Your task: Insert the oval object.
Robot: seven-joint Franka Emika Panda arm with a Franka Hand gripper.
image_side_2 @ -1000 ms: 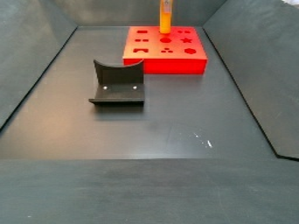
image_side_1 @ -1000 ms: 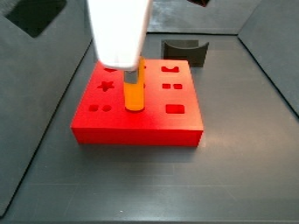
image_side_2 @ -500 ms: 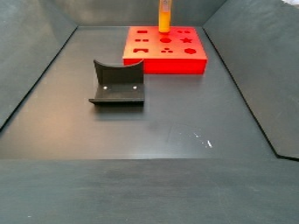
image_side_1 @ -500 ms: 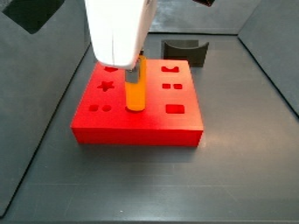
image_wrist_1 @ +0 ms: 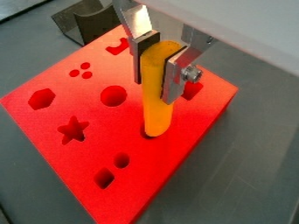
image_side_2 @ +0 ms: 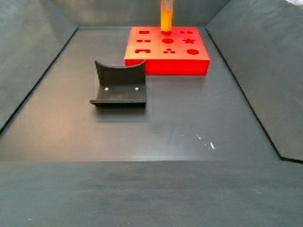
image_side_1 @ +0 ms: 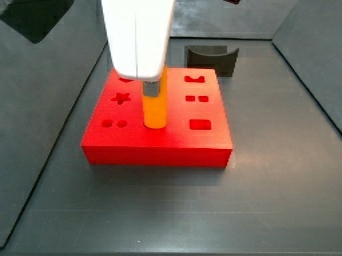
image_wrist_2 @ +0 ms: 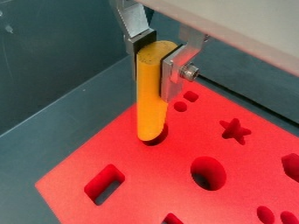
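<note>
The oval object [image_wrist_1: 158,92] is a slim orange-yellow peg, upright over the red block [image_wrist_1: 70,153]. My gripper [image_wrist_1: 160,66] is shut on its upper part, silver fingers [image_wrist_1: 176,77] on both sides. Its lower end meets a hole near the block's edge in both wrist views [image_wrist_2: 149,96]. In a side view the peg [image_side_1: 155,108] stands at the block's [image_side_1: 158,140] middle under the white gripper body [image_side_1: 138,40]. In a side view [image_side_2: 168,16] the peg rises at the block's [image_side_2: 190,64] far edge and the gripper is cut off.
The red block has several shaped holes: star [image_wrist_1: 73,129], round [image_wrist_1: 114,95], hexagon [image_wrist_1: 42,97], rectangles [image_wrist_2: 105,182]. A dark grey curved block [image_side_2: 119,84] stands on the grey floor, apart from the red block; it also shows in a side view [image_side_1: 211,57]. Grey walls enclose the floor.
The gripper with the peg has shifted slightly; the peg stays upright over the same hole. Nothing else moved.
</note>
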